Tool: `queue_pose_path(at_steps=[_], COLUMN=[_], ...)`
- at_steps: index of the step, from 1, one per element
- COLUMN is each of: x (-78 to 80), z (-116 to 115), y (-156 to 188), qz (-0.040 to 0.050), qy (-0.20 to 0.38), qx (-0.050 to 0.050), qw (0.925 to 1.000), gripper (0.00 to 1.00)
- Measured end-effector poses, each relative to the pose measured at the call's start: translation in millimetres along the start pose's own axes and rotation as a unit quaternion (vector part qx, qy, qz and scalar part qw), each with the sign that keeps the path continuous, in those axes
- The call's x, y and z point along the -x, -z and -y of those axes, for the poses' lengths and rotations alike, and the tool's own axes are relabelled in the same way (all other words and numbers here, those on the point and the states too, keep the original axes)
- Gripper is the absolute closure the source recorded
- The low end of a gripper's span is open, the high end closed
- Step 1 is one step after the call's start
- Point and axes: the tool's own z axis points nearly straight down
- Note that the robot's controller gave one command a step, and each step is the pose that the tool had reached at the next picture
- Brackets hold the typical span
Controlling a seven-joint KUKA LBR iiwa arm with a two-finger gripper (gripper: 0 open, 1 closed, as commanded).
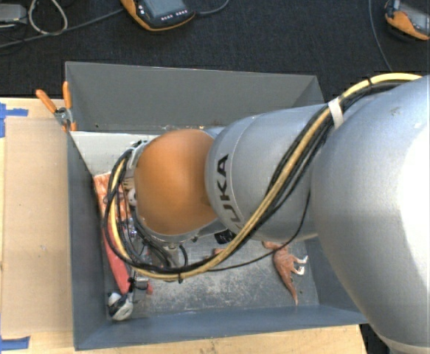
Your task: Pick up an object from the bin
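Claw (158, 254) hangs low over the floor at about 8 o'clock of the bin (200, 98), tucked under the wrist's orange cover (172, 181) and a loop of dark cables (116, 211). Whether it is wide or narrow I cannot tell, and nothing shows held in it.

Nearest, at the claw's 9 o'clock, a long red-orange strip (111, 260) lies close along the left wall. At the claw's 7 o'clock, toward the bin's corner, sits a small pale round thing (120, 307) with a red bit (140, 287) just beside it. Well apart, at 4 o'clock on the bare floor, lies an orange-brown toy-like figure (286, 269).

Which of these the claw is meant for cannot be read from here. The strip and the small round piece are the likeliest, being closest.

To do the step well, I judge the claw should come straight down with its opening set across the narrow way of the chosen piece and kept off the left wall, because a skewed descent there could jam or merely shove the strip. It should close only once the piece sits squarely between, then lift straight up, cables clear of the rim.

Writing: the letters "UKA" (225, 192) read along the grey arm link — the start of the name is lost round the curve.
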Motion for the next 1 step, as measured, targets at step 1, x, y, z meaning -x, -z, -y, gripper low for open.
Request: queue_pose_path(at_steps=[1], x=[2.4], z=[1.1], y=[4.1], qz=[0.0034], qy=[-0.002], qx=[0.001], qw=[1.0000], gripper=[0.00])
